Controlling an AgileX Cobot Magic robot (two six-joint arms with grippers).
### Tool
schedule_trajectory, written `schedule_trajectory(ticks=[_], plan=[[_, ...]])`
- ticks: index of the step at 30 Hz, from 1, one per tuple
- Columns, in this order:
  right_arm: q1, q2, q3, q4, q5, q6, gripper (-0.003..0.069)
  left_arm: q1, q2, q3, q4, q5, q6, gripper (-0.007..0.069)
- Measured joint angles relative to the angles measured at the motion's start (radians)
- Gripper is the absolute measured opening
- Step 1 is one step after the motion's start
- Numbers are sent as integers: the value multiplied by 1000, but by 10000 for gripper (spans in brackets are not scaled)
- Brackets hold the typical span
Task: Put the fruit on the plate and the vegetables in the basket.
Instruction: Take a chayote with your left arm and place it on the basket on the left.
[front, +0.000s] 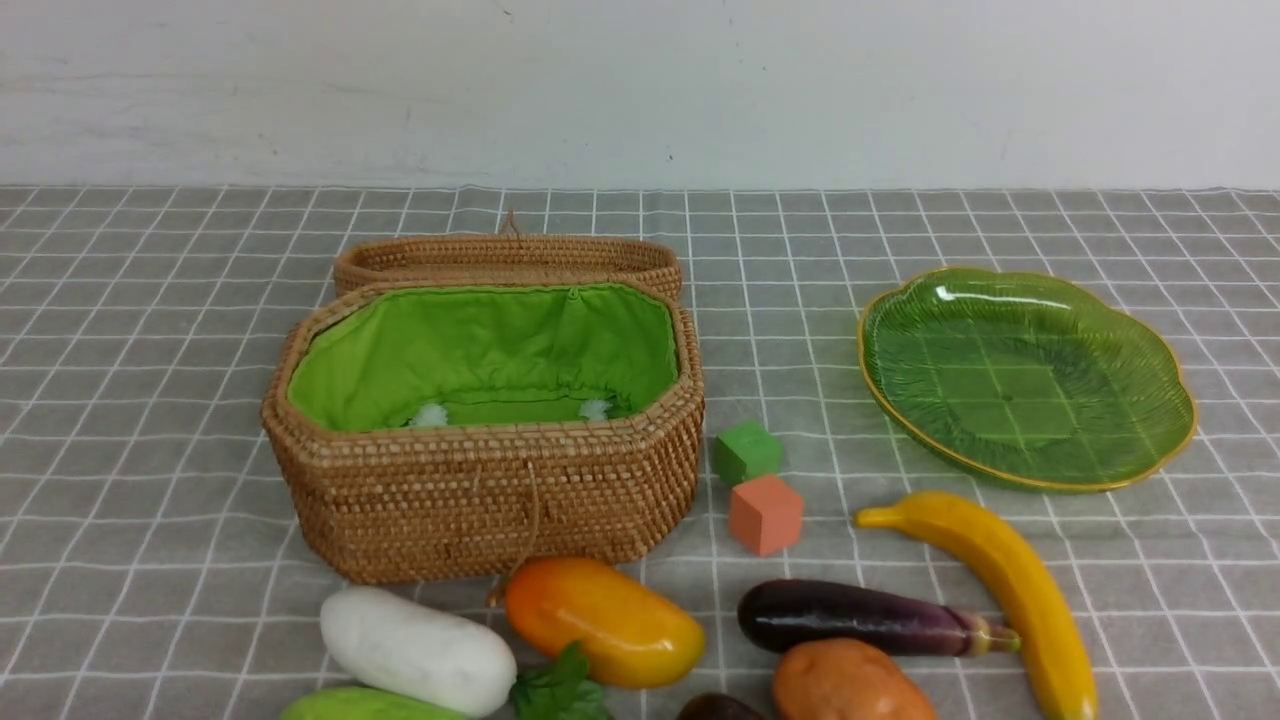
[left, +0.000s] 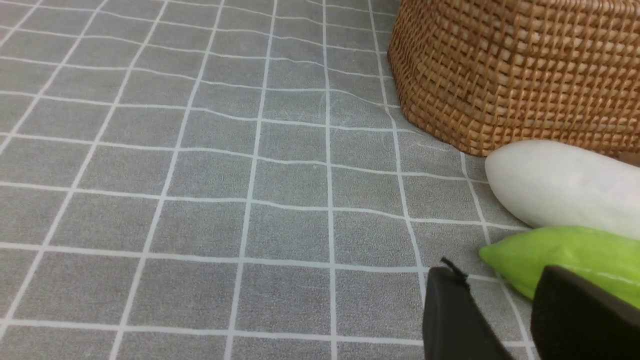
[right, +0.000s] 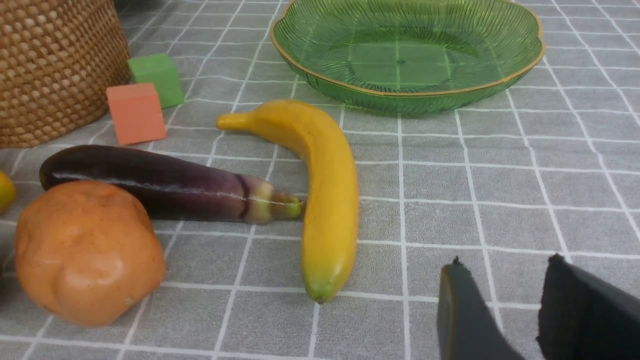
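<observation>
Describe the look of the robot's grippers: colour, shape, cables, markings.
Only finger ends show. The left gripper has two flat matte-black fingers, one with a tiny nub at its tip. The right gripper matches, dark and flat. No cables or markings show; neither arm is in view.

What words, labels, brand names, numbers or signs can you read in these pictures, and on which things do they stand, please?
None: no text, number or sign shows in any view.
The basket, plate, green cube, salmon cube, banana and checked cloth are all unmarked.
</observation>
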Motion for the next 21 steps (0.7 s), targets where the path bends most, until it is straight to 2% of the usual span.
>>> schedule_trajectory(ticks=[7,13,21], plan=[[0,0,0,0,0,0,240,0,0,0,8,-19,0,239],[0,0,0,0,0,0,240,0,0,1,8,-266,0,239],[0,0,0,0,0,0,240,0,0,1,8,-359,0,239]])
